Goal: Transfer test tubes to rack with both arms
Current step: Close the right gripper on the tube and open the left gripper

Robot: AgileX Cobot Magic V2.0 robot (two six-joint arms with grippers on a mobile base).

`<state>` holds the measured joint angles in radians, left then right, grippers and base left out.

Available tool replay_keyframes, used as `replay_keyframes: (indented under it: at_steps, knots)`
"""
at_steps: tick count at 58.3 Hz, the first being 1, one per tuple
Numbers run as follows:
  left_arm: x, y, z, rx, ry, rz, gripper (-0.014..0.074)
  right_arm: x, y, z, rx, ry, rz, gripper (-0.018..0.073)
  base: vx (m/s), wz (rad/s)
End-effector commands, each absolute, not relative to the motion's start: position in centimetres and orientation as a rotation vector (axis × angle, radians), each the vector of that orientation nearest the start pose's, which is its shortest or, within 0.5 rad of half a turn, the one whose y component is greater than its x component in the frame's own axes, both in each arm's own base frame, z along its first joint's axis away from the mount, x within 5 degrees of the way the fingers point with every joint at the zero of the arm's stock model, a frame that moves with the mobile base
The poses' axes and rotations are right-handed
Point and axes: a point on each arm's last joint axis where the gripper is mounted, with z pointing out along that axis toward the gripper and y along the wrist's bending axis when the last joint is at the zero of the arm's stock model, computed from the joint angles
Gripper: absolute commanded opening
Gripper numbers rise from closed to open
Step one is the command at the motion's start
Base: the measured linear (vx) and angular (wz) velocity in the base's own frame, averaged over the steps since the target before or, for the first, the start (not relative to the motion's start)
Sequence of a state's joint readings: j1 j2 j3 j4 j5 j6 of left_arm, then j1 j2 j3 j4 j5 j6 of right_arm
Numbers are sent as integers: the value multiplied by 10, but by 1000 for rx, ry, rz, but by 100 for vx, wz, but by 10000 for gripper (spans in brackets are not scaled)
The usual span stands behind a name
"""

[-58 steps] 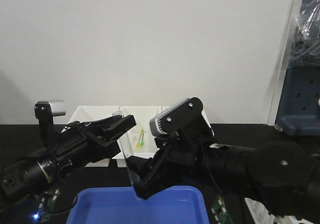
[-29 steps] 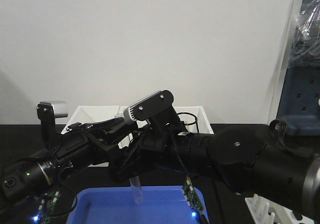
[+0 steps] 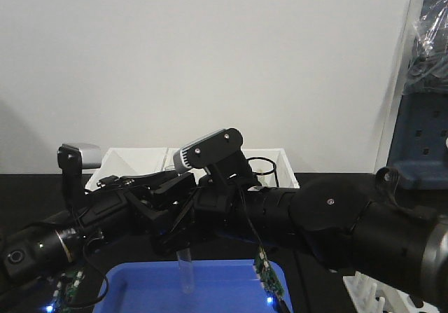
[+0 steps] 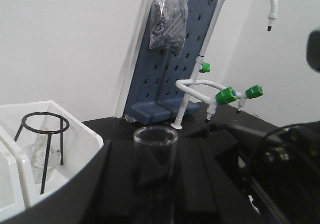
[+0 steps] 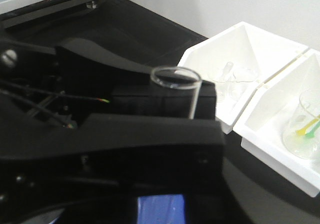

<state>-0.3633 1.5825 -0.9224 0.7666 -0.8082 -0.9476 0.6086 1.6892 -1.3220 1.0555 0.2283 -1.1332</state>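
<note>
One clear test tube [image 3: 186, 274] hangs upright over the blue tray, its lower end sticking out below both grippers. In the left wrist view its open rim [image 4: 155, 134] stands between the black pads, and my left gripper [image 4: 155, 171] is shut on it. My left gripper [image 3: 173, 187] reaches in from the left at the tube's top. My right gripper [image 3: 185, 230] crosses in from the right just below and lies against the tube. In the right wrist view the test tube [image 5: 176, 81] rises behind black fingers that hide the grip. White pegs of the rack [image 3: 364, 290] show at the bottom right.
A blue tray [image 3: 231, 288] lies below the tube. White bins [image 3: 283, 164] stand at the back; one holds a wire tripod [image 4: 42, 134], another a beaker [image 5: 304, 129] with a yellow-green item. A blue pegboard and a white tap [image 4: 235, 43] stand to the right.
My right arm has swung left and closed in on the tube under the left gripper. The tube went from tilted to upright and sank a little toward the blue tray.
</note>
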Motion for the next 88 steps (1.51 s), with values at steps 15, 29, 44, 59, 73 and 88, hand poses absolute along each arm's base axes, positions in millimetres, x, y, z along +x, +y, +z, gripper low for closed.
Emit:
replay_keyframes:
  at_steps: [15, 29, 44, 59, 73, 88]
  knots:
    - [298, -165, 322, 434, 1392, -1015, 64, 316, 238, 348, -726, 1753, 547, 42, 0, 0]
    - [298, -165, 322, 434, 1392, -1015, 69, 317, 237, 349, -707, 1746, 530, -13, 0, 0]
    - [298, -165, 322, 434, 1392, -1015, 158, 319, 236, 350, -691, 1741, 516, -11, 0, 0]
    - [298, -165, 323, 435, 1388, -1016, 414, 321, 234, 351, -664, 1731, 493, -10, 0, 0]
    - [298, -165, 323, 438, 1383, -1013, 459, 323, 232, 353, -635, 1718, 463, -10, 0, 0]
    - [296, -156, 335, 396, 1346, -1005, 459, 334, 217, 354, -594, 1709, 392, -9, 0, 0]
